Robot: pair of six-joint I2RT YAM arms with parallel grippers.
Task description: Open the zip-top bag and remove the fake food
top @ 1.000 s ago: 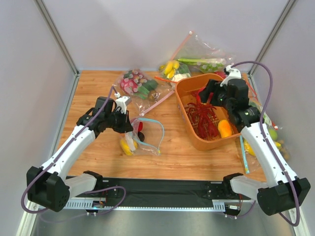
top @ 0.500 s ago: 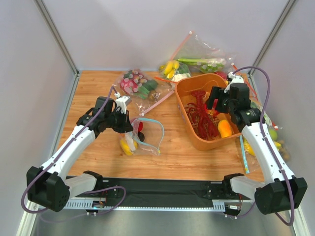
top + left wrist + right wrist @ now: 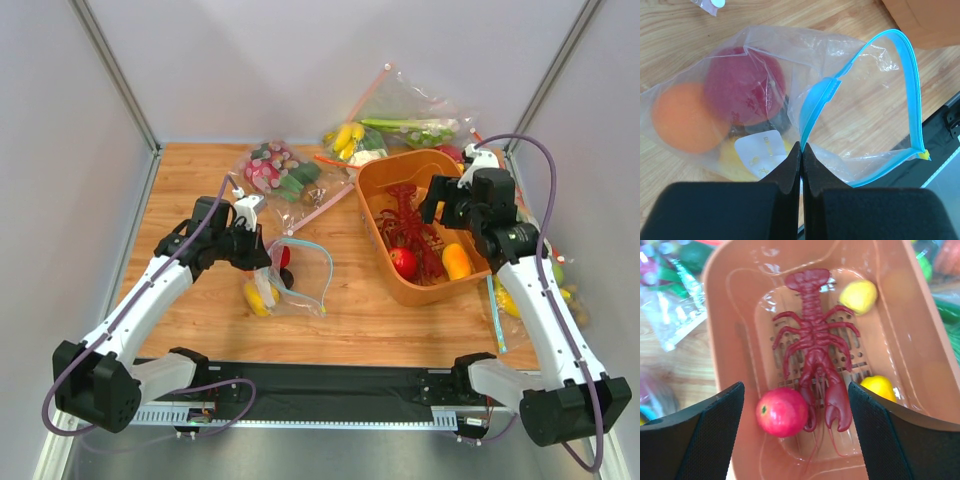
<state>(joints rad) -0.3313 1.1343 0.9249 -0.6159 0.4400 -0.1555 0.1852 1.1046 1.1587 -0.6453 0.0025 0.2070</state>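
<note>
table (image 3: 190,180): light wood grain | walls (image 3: 300,70): plain pale grey panels | corner posts (image 3: 119,80): metal | light: even

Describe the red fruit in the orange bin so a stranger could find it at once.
Find the orange bin at the right of the wooden table. Beside the red lobster's claws lies the red fruit. It is the bin's only round red piece; its other small fruits are yellow or orange.

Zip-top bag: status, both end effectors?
Left end effector shut on zip-top bag at teal strip, mouth open. Right end effector open, empty, above basket. One red fruit in basket beside lobster; other fake food in bag. Nothing blocking.
</note>
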